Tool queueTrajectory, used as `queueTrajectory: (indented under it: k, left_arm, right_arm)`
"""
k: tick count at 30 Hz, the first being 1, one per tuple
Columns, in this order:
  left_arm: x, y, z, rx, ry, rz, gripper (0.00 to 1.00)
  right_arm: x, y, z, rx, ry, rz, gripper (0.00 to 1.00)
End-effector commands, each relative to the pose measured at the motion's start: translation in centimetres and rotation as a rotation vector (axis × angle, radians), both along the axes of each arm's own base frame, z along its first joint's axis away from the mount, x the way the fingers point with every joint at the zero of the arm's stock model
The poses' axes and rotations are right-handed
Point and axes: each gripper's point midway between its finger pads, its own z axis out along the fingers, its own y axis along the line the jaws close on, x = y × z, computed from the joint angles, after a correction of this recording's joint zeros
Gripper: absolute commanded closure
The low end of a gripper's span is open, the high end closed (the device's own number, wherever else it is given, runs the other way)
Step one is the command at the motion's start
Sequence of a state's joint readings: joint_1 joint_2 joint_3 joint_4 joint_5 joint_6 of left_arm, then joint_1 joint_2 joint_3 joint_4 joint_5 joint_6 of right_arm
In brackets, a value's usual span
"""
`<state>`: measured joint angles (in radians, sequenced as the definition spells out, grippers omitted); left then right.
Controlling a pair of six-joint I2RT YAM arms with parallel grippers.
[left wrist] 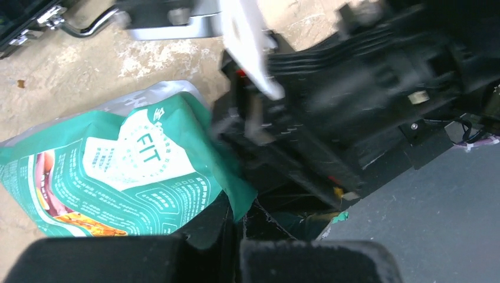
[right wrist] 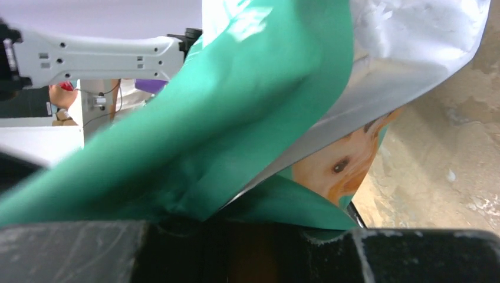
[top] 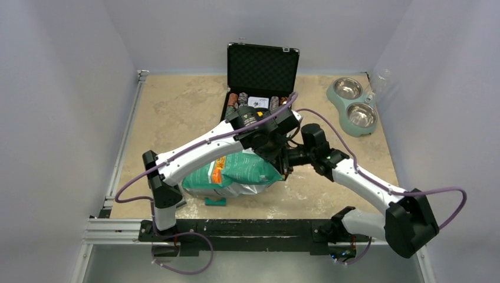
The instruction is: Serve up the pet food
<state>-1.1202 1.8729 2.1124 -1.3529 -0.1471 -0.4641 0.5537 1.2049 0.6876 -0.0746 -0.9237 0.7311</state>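
A teal-green pet food bag with a golden dog on it lies on its side in the middle of the table. The pet food itself is hidden inside. My left gripper reaches over the bag's right end. In the left wrist view the left gripper is shut, with a corner of the bag pinched between its fingers. My right gripper meets the same end from the right. In the right wrist view the bag's teal film runs down into the right gripper, which is shut on it.
A mint-green double bowl stand with two steel bowls sits at the back right. An open black case of poker chips stands at the back centre. A small teal piece lies by the bag's near edge. Walls close in on three sides.
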Motion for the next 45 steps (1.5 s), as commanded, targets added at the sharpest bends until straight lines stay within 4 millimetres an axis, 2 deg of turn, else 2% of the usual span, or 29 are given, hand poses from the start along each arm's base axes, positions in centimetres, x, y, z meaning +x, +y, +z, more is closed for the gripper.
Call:
queueTrajectory:
  k: [1,4,7,12,20,27,37,41,45]
  left_arm:
    - [0.1,0.1,8.4,-0.302,-0.174,0.048,1.0]
    - [0.3,2.1,8.7,-0.305,-0.216,0.085,1.0]
    - [0.3,3.8,9.4,-0.317,-0.255,0.101,1.0]
    - [0.0,5.3,10.7,-0.337,-0.299,0.069,1.0]
    - [-0.9,6.4,11.5,-0.392,-0.341,0.007,1.0]
    - [-1.0,7.7,11.4,-0.391,-0.418,-0.059,1.0]
    - [-1.1,8.1,12.9,-0.422,-0.494,-0.138,1.0]
    - [-1.9,8.3,13.1,-0.466,-0.507,-0.171,1.0]
    - [-3.0,7.9,12.6,-0.515,-0.479,-0.219,1.0]
  right_arm:
    - [-1.8,-0.5,5.3,0.176,-0.175,0.057,1.0]
    - [-2.7,-1.6,5.7,0.171,-0.191,0.024,1.0]
    - [-3.7,-2.4,5.0,0.185,-0.137,0.003,1.0]
    - [-4.4,-3.2,4.3,0.187,-0.07,-0.085,1.0]
    - [-5.0,-4.0,6.9,0.242,-0.03,-0.145,1.0]
    - [-6.5,-5.0,7.6,0.221,-0.02,-0.162,1.0]
    - [-7.2,-5.3,9.2,0.254,-0.04,-0.152,1.0]
    - [-7.5,-5.5,11.3,0.31,-0.088,-0.152,1.0]
    - [-7.6,-5.7,12.1,0.344,-0.141,-0.167,1.0]
